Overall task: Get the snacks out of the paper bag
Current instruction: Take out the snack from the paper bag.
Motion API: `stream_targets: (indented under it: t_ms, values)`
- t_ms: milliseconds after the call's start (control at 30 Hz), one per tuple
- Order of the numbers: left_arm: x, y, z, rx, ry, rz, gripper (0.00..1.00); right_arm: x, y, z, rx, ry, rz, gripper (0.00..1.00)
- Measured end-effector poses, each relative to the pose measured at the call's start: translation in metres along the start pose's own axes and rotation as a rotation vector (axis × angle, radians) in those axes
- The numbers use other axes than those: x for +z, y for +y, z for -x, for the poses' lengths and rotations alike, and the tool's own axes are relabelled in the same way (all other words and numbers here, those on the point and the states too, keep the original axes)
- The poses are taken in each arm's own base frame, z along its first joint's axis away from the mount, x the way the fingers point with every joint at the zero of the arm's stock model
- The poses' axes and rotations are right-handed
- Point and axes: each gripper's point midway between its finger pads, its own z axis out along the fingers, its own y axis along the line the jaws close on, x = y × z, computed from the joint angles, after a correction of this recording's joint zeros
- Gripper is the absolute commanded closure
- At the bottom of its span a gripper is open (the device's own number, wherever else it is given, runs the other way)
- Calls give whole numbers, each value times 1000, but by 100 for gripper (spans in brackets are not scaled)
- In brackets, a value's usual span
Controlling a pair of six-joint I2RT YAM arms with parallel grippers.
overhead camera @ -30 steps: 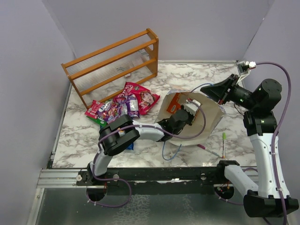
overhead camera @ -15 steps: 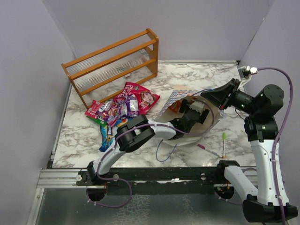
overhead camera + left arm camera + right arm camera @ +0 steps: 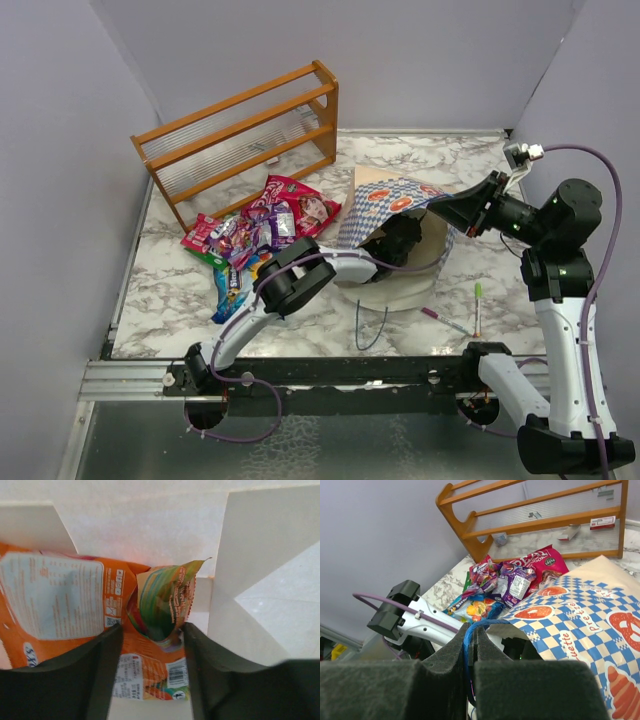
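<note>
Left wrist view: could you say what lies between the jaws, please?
The crumpled green-yellow end of an orange snack packet inside the paper bag; the left wrist view shows it.

Left jaws apart, right jaws together.

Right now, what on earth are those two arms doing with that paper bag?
They are emptying it. The right gripper is shut on the blue cord handle, holding the mouth of the paper bag up. The left gripper is inside the bag, jaws open either side of the green-yellow end of an orange packet. Other snacks lie heaped on the table beside the wooden rack.
</note>
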Motion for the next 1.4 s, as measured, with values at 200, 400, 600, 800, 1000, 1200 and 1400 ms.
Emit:
stream_targets:
  t_ms: [200, 400, 600, 800, 1000, 1200, 1400]
  values:
    - [8, 23, -12, 35, 4, 38, 88, 0, -1, -1, 6, 5, -4, 99]
    - [-1, 29, -18, 55, 14, -1, 100, 1, -5, -3, 17, 12, -10, 99]
    - [-29, 16, -11, 48, 64, -203, 100, 2, -8, 2, 2, -6, -26, 99]
    - [-103, -15, 10, 43, 134, -528, 100, 9, -27, 11, -3, -36, -81, 99]
    - [-210, -39, 59, 16, 161, -875, 100, 17, -56, 20, 26, -57, -177, 99]
    - [-288, -16, 122, -25, 146, -1075, 100, 20, -70, 30, 26, -76, -228, 99]
    - [-341, 44, 185, -84, 116, -1117, 100, 20, -74, 46, 13, -104, -270, 99]
